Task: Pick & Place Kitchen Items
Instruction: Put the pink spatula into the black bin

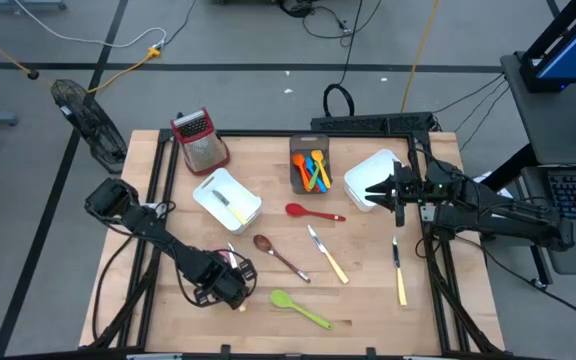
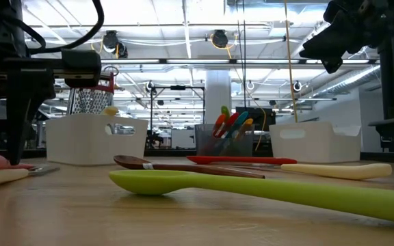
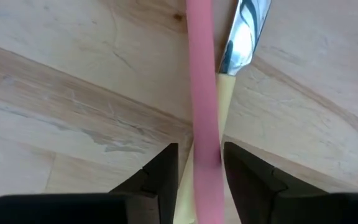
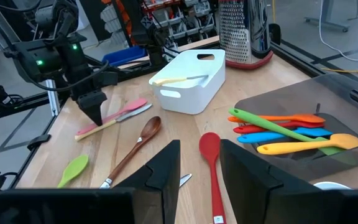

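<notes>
A pink utensil (image 3: pixel 204 93) lies on the table across a yellow-handled knife (image 3: pixel 226 99), near the table's front left. My left gripper (image 3: pixel 201 180) points down over them, open. One finger (image 3: pixel 163 177) stands on each side of the pink handle, with a thin gap showing. The right wrist view shows the same pair (image 4: pixel 120 112) flat on the wood under that gripper (image 4: pixel 95 115). My right gripper (image 4: pixel 201 168) hangs open and holds nothing, high above the white bin (image 1: pixel 373 178) at the right.
A brown spoon (image 1: pixel 278 255), green spoon (image 1: pixel 298 308), red spoon (image 1: pixel 313 212) and two yellow-handled knives (image 1: pixel 326 253) (image 1: pixel 399 272) lie loose mid-table. A dark bin (image 1: pixel 298 178) holds coloured utensils. A white bin (image 1: pixel 226 200) holds a knife. A box grater (image 1: pixel 200 140) stands far left.
</notes>
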